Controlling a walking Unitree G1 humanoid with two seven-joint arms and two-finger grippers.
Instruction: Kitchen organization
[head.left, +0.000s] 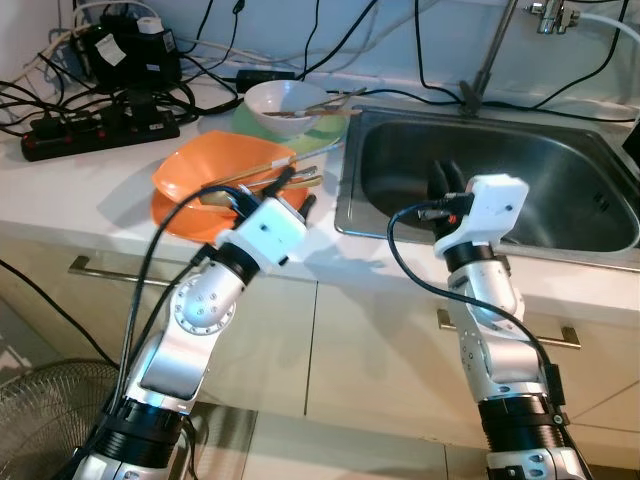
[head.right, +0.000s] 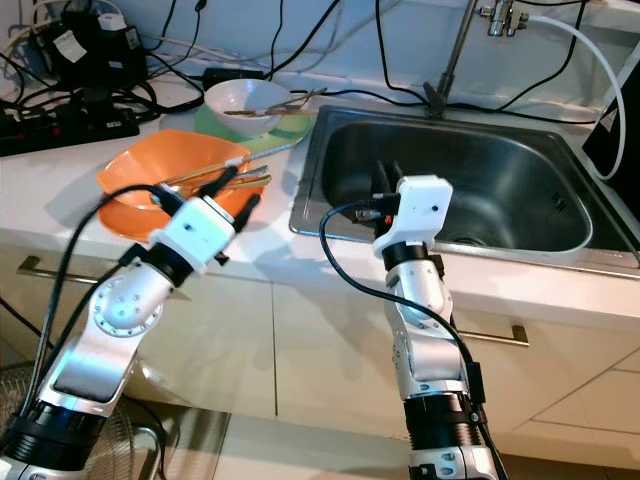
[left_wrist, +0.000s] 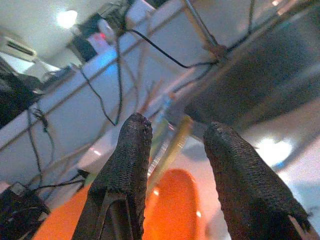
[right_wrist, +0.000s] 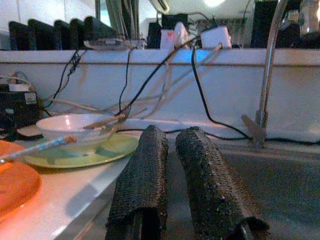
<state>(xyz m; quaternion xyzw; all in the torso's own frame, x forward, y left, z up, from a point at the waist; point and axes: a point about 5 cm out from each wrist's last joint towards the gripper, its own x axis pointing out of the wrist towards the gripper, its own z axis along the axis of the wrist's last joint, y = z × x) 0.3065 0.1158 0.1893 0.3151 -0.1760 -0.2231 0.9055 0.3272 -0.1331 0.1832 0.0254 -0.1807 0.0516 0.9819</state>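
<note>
Chopsticks (head.left: 262, 178) lie across the orange plate (head.left: 190, 170) on the worktop (head.left: 90, 190); the left gripper (left_wrist: 172, 150), jaws spread and empty, straddles them to pick. The right gripper (right_wrist: 172, 165), jaws nearly closed on nothing, waits over the sink (head.left: 560, 190).

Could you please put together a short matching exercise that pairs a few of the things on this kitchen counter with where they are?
Things:
1. white bowl
2. orange plate
3. power strip
4. right gripper

Places:
A. at the robot's far left on the counter
B. over the sink
C. under the left gripper
D. on the green plate, by the sink's back left corner

Pairs: 1-D, 2-C, 3-A, 4-B
</note>
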